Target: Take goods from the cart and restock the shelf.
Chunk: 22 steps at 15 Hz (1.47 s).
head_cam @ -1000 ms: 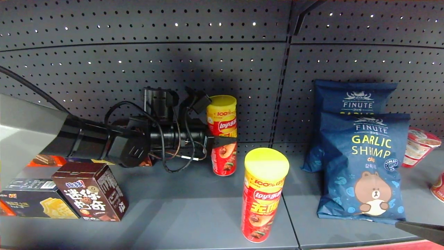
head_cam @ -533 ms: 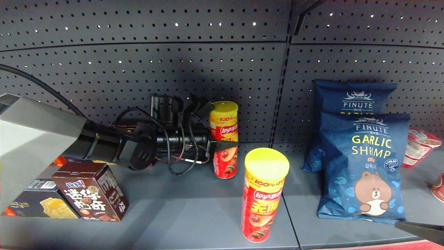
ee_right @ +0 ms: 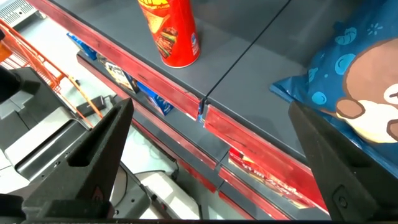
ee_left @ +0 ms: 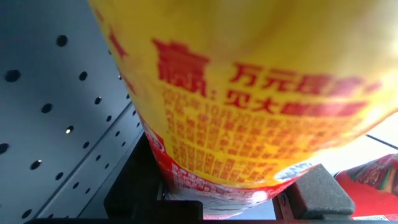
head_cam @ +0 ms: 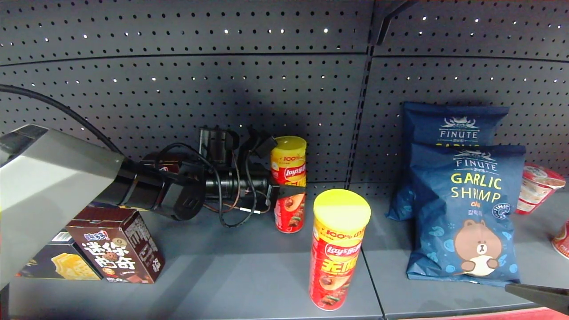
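Red and yellow, the can [head_cam: 289, 160] stands upright at the back of the grey shelf [head_cam: 249, 271], near the pegboard [head_cam: 178, 89]. Our left claw [head_cam: 291, 190] is clamped round its middle from the side, which we judge keeps so tall a thing from tipping. A twin can [head_cam: 338, 249] stands nearer the front, so we take it the row fills from the back. Our right claw [ee_right: 208, 118] hangs spread and empty by the shelf's front edge, near the blue bags [head_cam: 462, 213].
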Tool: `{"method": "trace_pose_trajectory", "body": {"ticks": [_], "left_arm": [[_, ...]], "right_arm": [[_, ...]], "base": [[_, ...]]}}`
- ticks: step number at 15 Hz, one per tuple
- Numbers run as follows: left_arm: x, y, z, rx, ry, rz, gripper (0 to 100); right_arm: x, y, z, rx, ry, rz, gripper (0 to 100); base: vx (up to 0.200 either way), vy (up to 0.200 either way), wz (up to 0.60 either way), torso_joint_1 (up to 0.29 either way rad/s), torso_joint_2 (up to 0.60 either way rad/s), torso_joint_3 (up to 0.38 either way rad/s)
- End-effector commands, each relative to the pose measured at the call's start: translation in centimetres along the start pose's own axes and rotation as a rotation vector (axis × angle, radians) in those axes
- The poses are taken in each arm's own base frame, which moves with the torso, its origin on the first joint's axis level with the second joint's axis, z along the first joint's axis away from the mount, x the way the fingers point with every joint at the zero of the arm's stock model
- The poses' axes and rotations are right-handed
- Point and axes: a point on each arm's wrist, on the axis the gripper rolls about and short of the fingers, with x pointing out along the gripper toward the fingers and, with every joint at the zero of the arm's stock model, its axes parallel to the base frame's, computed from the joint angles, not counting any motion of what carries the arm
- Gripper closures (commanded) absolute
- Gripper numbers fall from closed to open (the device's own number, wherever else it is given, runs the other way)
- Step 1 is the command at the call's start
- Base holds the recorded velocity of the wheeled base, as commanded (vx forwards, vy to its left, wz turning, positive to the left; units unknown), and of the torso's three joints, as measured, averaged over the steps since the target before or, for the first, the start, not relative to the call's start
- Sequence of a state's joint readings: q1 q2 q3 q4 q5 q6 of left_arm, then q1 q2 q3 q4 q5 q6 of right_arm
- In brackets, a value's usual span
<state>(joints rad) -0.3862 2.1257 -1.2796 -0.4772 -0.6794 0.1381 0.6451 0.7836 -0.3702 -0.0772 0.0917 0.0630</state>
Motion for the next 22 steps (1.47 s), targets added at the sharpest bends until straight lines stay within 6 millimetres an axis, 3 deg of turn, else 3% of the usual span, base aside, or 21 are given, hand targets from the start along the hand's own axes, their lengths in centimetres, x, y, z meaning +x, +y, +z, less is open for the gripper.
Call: {"method": "trace_pose_trajectory", "body": {"ticks": [1, 12, 13, 18, 22], "left_arm": [[0.0, 0.0, 0.0, 0.000, 0.001, -0.001, 100], [0.1, 0.1, -0.2, 0.011, 0.003, 0.000, 100], [0.1, 0.1, -0.2, 0.011, 0.003, 0.000, 0], [0.0, -0.1, -0.2, 0.009, 0.007, -0.003, 0], [-1.3, -1.1, 0.6, 0.018, -0.004, -0.001, 0]], "right_arm": [[0.1, 0.0, 0.0, 0.000, 0.004, 0.001, 0], [0.2, 0.0, 0.1, 0.000, 0.007, 0.001, 0], [0.2, 0.0, 0.1, 0.000, 0.007, 0.001, 0], [0.2, 0.0, 0.0, 0.001, 0.013, -0.003, 0], [0.7, -0.1, -0.1, 0.006, 0.039, -0.004, 0]], "base": [[0.000, 0.000, 0.00, 0.000, 0.00, 0.000], [0.000, 0.000, 0.00, 0.000, 0.00, 0.000], [0.000, 0.000, 0.00, 0.000, 0.00, 0.000], [0.000, 0.000, 0.00, 0.000, 0.00, 0.000], [0.000, 0.000, 0.00, 0.000, 0.00, 0.000]]}}
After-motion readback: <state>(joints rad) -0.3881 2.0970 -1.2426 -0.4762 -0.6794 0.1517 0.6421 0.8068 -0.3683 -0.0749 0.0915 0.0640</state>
